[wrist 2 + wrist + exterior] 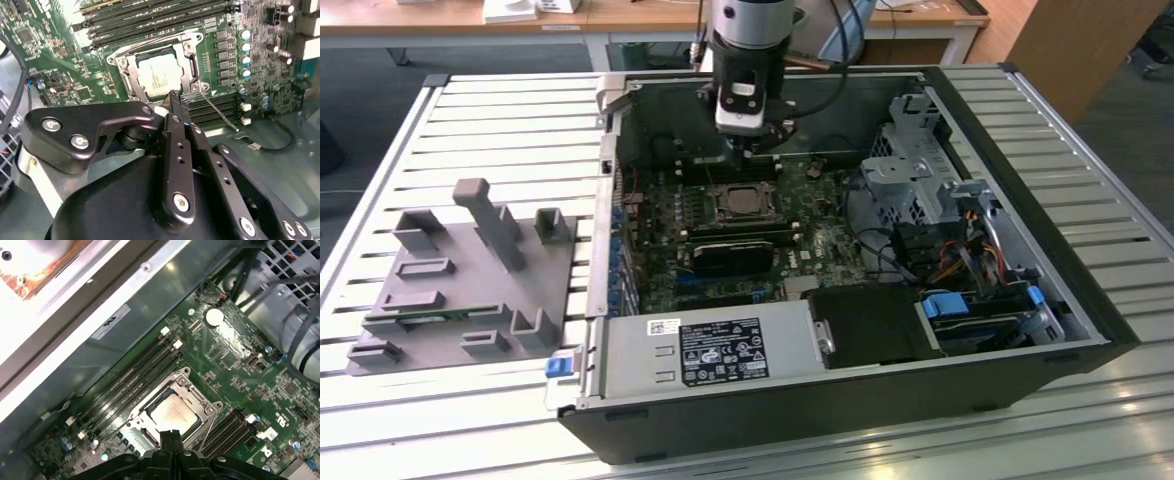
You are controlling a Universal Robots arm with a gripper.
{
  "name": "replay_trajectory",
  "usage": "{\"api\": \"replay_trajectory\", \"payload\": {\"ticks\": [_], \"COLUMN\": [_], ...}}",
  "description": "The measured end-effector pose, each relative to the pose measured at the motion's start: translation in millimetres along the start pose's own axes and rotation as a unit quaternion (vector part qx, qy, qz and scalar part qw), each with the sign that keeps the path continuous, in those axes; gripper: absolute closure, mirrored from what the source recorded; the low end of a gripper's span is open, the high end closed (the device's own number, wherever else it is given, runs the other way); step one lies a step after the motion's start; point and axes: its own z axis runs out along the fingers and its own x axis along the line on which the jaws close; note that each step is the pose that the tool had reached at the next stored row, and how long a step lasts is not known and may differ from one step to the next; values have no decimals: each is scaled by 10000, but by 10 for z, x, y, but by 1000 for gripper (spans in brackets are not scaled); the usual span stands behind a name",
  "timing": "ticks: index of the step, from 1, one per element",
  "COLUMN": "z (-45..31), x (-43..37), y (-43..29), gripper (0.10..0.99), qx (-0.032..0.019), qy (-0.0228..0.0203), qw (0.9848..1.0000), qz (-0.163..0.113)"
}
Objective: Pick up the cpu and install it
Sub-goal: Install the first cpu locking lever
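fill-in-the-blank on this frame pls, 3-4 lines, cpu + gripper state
1. The cpu lies in the motherboard's ____.
2. The gripper has its jaws ____.
3. The gripper holds ____.
4. In the exterior view, the grey fixture tray lies outside the computer case, on that view's ____.

Missing words: socket; shut; nothing; left

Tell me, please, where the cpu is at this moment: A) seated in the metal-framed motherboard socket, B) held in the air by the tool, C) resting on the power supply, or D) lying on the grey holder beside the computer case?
A: in both wrist views the cpu sits flat inside the metal-framed socket on the motherboard, with the tool just beside it, fingertips together and holding nothing.
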Motion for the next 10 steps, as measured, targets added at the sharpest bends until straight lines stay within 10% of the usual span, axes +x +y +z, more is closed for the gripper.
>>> {"api": "replay_trajectory", "payload": {"ticks": [10], "z": [2], "x": [0], "y": [0], "gripper": [980], "qx": [24], "qy": [19], "qw": [9972], "qz": [-752]}}
